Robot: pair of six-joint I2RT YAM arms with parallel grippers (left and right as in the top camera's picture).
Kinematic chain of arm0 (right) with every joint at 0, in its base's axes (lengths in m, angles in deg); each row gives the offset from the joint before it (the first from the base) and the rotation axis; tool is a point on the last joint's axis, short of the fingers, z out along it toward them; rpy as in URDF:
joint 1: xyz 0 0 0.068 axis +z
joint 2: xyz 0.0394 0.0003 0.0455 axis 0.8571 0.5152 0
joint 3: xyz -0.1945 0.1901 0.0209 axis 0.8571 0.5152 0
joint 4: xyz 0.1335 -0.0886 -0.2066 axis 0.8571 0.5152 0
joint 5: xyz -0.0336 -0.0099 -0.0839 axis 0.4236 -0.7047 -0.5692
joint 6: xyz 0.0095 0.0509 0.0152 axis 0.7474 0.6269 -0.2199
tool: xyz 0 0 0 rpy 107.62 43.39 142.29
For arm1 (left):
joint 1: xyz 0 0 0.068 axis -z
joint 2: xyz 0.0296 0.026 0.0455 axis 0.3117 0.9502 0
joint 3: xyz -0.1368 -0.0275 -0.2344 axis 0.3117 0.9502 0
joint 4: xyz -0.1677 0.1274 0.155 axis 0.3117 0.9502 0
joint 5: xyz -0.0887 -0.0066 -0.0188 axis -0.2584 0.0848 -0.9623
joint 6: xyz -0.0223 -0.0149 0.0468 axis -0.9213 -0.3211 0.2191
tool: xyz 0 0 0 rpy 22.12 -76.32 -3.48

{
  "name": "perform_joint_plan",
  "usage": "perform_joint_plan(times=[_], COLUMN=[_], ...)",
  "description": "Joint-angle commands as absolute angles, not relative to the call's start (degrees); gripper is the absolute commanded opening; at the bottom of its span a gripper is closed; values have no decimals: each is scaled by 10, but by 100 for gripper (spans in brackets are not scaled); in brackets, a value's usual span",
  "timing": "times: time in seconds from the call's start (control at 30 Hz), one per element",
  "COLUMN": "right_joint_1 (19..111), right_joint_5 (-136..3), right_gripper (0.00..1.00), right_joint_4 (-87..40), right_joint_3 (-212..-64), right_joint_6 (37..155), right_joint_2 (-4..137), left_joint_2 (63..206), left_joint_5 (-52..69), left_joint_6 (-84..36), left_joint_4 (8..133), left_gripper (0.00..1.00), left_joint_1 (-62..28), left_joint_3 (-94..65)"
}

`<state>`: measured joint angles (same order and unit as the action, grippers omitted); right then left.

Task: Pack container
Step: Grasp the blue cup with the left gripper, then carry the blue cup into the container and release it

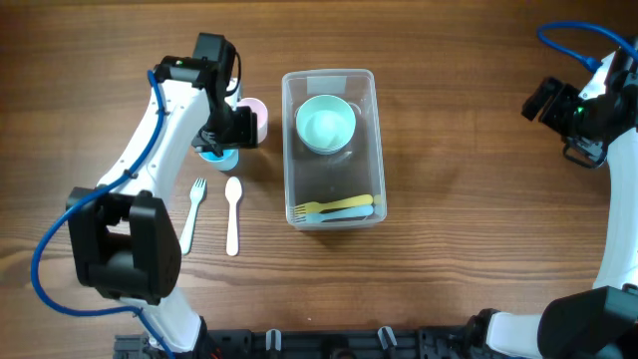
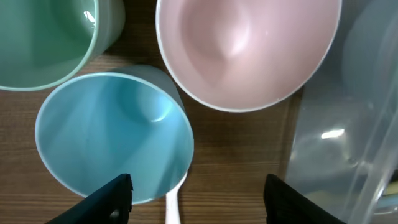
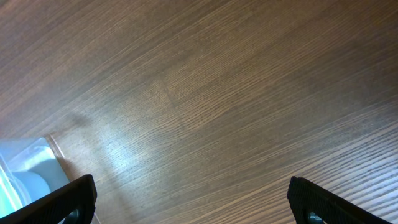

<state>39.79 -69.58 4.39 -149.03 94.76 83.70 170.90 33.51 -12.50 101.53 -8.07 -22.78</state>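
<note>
Table [image 1: 459, 219] was brown wood with fine straight grain. Tub [image 1: 287, 160] was clear, no tint. Bowl [image 1: 326, 124] inside it was pale mint. In the tub, the yellow fork [image 1: 339, 203] lay by a light blue utensil [image 1: 344, 214]. Fork outside the tub was pale mint, spoon [image 1: 233, 214] off-white. Blue cup [image 2: 112, 137] was sky blue, pink cup [image 2: 245, 50] pastel, green cup [image 2: 43, 43] pale. Left arm [image 1: 164, 110] was white with black joints.

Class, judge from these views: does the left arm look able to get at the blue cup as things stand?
Likely yes. The left arm hangs just over the blue cup, jaws open, nothing covering it. The pink cup and green cup crowd close, so a jaw might nudge them.
</note>
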Motion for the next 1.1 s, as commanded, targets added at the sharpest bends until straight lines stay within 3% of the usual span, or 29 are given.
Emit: perform_joint_plan(times=[0.0,0.13,0.2,0.27,0.37,0.53,0.8,0.9,1.07], right_joint_1=[397,397,397,397,397,397,397,397,397], right_joint_5=[-693,-693,-693,-693,-693,-693,-693,-693,-693], right_gripper=[100,100,100,100,100,100,100,100,100], right_joint_4=[42,42,42,42,42,42,42,42,42], right_joint_3=[-1490,-1490,-1490,-1490,-1490,-1490,-1490,-1490,-1490], right_joint_6=[956,956,956,956,956,956,956,956,956], right_joint_2=[845,845,845,845,845,845,845,845,845], left_joint_2=[1732,1760,1771,1772,1772,1758,1613,1566,1615], left_joint_5=[352,364,364,364,364,367,357,333,335], left_joint_6=[-122,-118,-118,-117,-118,-122,-165,-170,-184], left_joint_4=[1003,980,971,967,970,1007,1097,1067,1008], left_gripper=[67,65,55,40,4,4,4,4,4], left_joint_1=[-81,-81,-81,-81,-81,-81,-30,55,197], left_joint_3=[-231,-231,-231,-231,-231,-234,-302,-303,-302])
